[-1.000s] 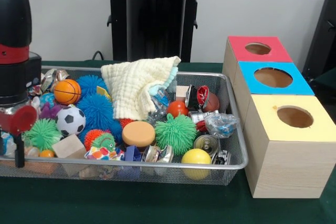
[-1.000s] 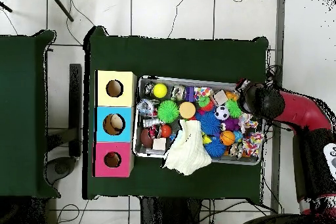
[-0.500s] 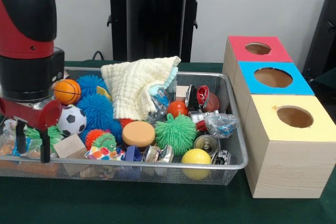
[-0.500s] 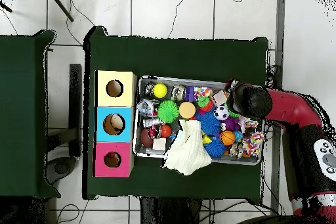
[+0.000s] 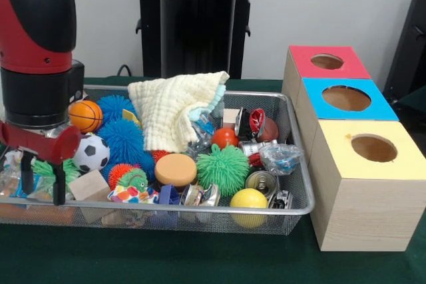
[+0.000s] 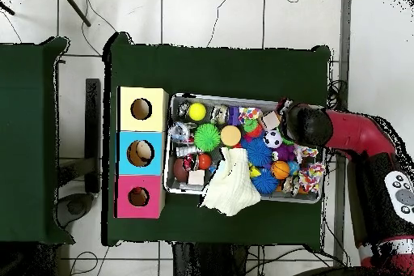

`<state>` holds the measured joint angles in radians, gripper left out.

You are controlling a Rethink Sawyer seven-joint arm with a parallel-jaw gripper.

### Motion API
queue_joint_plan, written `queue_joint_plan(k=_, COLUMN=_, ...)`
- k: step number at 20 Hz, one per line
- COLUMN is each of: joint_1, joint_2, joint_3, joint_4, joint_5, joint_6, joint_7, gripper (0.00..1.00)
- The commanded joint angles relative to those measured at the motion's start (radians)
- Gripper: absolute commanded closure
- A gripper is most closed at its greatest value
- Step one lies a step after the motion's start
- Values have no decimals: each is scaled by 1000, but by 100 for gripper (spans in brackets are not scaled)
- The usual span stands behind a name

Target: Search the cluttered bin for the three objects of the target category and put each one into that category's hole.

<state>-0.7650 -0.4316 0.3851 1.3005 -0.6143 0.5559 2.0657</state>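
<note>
Sawyer arm, red & black, comes down at the left of the front view; its gripper (image 5: 41, 194) hangs over the left end of the wire-mesh bin (image 5: 303, 194). Two thin black fingers (image 5: 58, 187) hang from a red bar, set apart w/ a gap between them, tips down among the clutter by the green spiky ball (image 5: 66, 169) and the wooden block (image 5: 88, 186). Can't tell if anything is held; nothing visibly pinched between the fingers. In the overhead view the arm's black end covers the gripper, sitting over the bin (image 6: 172, 184) at its right end.

Bin sits on the dark green table (image 5: 200, 257), just beside the row of three wooden boxes: red top (image 5: 303, 64) farthest, blue top (image 5: 323, 108) in the middle, yellow top (image 5: 339, 157) nearest the camera, each w/ a round hole.

Inside the bin: cream knitted cloth (image 5: 174, 108) piled at the back centre, draped partly over the far rim. Small basketball (image 5: 85, 116) and soccer ball (image 5: 90, 153) close to the arm, blue spiky balls (image 5: 122, 139) between them and the cloth. Tan round puck (image 5: 176, 169) mid-front, a 2nd green spiky ball (image 5: 223, 168) to its right, yellow ball (image 5: 248, 199) against the near rim. Small tin can (image 5: 261, 181) just beside the yellow ball, crumpled clear plastic (image 5: 279, 157) near the right wall
</note>
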Motion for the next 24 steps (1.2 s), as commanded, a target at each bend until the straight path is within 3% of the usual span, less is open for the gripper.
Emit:
queue_joint_plan(k=1, joint_1=21, joint_2=180, joint_3=-1, joint_4=-11, joint_5=-176, joint_6=57, joint_7=-348, gripper=0)
queue_joint_plan(k=5, joint_1=70, joint_2=225, joint_3=-65, joint_4=-35, joint_5=-166, joint_6=149, joint_7=-257, gripper=0)
queue_joint_plan(k=9, joint_1=126, joint_2=268, joint_3=-127, joint_4=-59, joint_5=-96, joint_6=292, joint_7=-126, gripper=0)
queue_joint_plan(k=15, joint_1=152, joint_2=250, joint_3=-156, joint_4=-5, joint_5=-30, joint_6=330, joint_7=-48, gripper=0)
queue_joint_plan(k=20, joint_1=156, joint_2=224, joint_3=-172, joint_4=26, joint_5=29, joint_6=421, joint_7=-87, gripper=0)
queue_joint_plan(k=24, joint_1=146, joint_2=182, joint_3=-147, joint_4=45, joint_5=8, joint_6=390, joint_7=-212, gripper=0)
